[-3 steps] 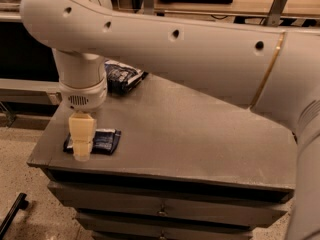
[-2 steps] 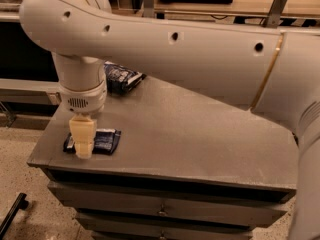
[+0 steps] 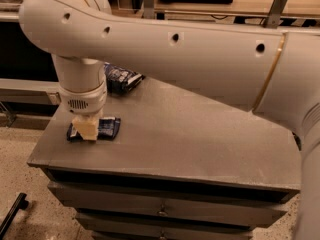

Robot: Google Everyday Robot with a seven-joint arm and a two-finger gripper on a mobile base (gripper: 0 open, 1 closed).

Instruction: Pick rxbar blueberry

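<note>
The rxbar blueberry (image 3: 106,128) is a small flat dark navy wrapper lying on the grey table (image 3: 190,134) near its left front edge. My gripper (image 3: 85,129) hangs straight down from the white arm and sits right on the bar's left half, hiding that part. The cream fingers (image 3: 86,126) reach down to the bar's level. The bar still lies flat on the table.
A larger puffy dark blue-and-white snack bag (image 3: 120,77) lies at the table's back left, behind my wrist. The big white arm (image 3: 200,54) spans the upper view. Drawers (image 3: 165,209) sit below the tabletop. The table's left edge is close to the gripper.
My gripper has come down a little lower onto the bar. The bar has moved a little further back on the table.
</note>
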